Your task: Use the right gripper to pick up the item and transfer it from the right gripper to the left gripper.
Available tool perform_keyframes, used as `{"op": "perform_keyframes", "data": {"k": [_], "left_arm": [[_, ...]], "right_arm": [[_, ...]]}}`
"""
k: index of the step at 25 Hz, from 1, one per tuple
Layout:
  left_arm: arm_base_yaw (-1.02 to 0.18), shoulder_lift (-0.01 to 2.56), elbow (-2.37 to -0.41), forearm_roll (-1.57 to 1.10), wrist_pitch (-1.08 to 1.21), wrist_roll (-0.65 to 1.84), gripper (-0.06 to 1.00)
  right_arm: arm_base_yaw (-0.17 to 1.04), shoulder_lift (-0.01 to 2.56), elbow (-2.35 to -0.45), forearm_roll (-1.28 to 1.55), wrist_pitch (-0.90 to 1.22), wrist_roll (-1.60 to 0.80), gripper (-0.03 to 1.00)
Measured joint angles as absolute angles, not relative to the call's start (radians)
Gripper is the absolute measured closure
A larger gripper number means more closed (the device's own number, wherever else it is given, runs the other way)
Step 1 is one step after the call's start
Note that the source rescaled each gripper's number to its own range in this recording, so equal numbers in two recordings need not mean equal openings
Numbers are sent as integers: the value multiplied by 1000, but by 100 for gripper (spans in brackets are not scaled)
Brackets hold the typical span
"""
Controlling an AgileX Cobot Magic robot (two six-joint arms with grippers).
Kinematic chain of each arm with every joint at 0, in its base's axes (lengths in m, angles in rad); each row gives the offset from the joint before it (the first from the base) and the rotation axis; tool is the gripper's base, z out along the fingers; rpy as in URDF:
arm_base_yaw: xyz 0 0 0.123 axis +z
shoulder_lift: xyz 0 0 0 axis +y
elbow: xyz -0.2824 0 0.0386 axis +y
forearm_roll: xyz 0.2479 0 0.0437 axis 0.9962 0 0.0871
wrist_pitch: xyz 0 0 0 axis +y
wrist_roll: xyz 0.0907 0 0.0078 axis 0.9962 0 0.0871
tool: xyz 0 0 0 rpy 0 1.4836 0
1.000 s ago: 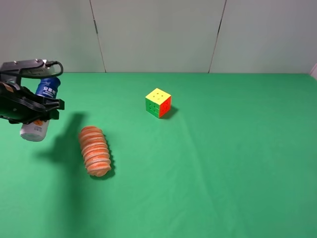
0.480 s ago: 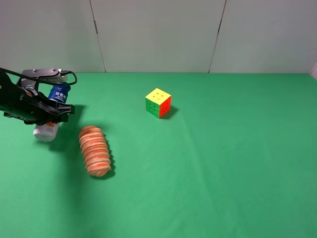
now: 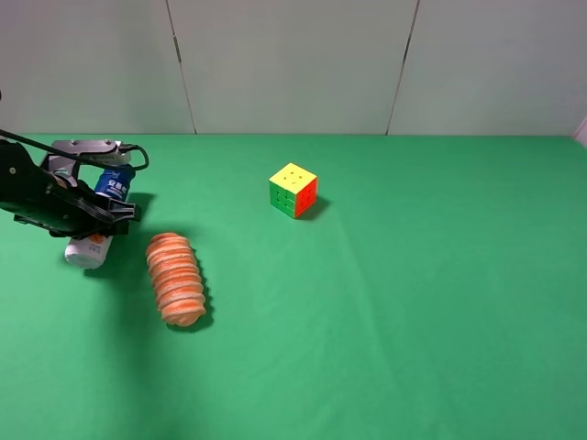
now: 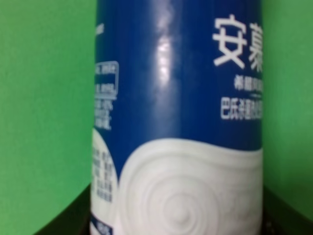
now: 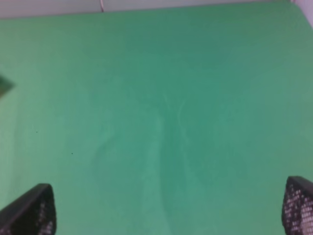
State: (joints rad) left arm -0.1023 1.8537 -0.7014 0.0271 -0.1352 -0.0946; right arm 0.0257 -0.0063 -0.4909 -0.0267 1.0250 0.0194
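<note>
My left gripper [image 3: 87, 213] has its jaws clamped round the middle of the item [image 3: 99, 216], just beside the orange ribbed roll [image 3: 175, 278]; it looks light, stiff and glossy-slick, while my right gripper [image 5: 168, 215] gapes empty.

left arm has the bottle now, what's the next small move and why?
Probably ease the left gripper the last bit down, then open. It is clamped around the bottle, whose white end is at or just above the green cloth, clear of the orange roll. The right gripper is open and empty, so the handover looks done.
</note>
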Motion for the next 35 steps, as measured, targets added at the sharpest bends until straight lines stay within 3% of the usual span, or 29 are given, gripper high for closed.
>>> {"op": "perform_keyframes", "data": {"k": [6, 8, 12, 15, 26, 35], "left_arm": [[-102, 1856, -701, 27, -139, -95, 88], [-102, 1856, -703, 27, -142, -95, 72], [-102, 1855, -704, 27, -149, -95, 26], [-102, 1853, -704, 27, -148, -95, 12], [-102, 1606, -718, 27, -18, -56, 8], [-102, 1107, -718, 63, 261, -51, 7]], "right_arm": [[26, -6, -491, -27, 1025, 19, -3], [26, -6, -491, -27, 1025, 19, -3], [26, -6, -491, -27, 1025, 19, -3], [26, -6, -491, -27, 1025, 19, -3], [26, -6, -491, -27, 1025, 19, -3], [26, -6, -491, -27, 1025, 19, -3]]}}
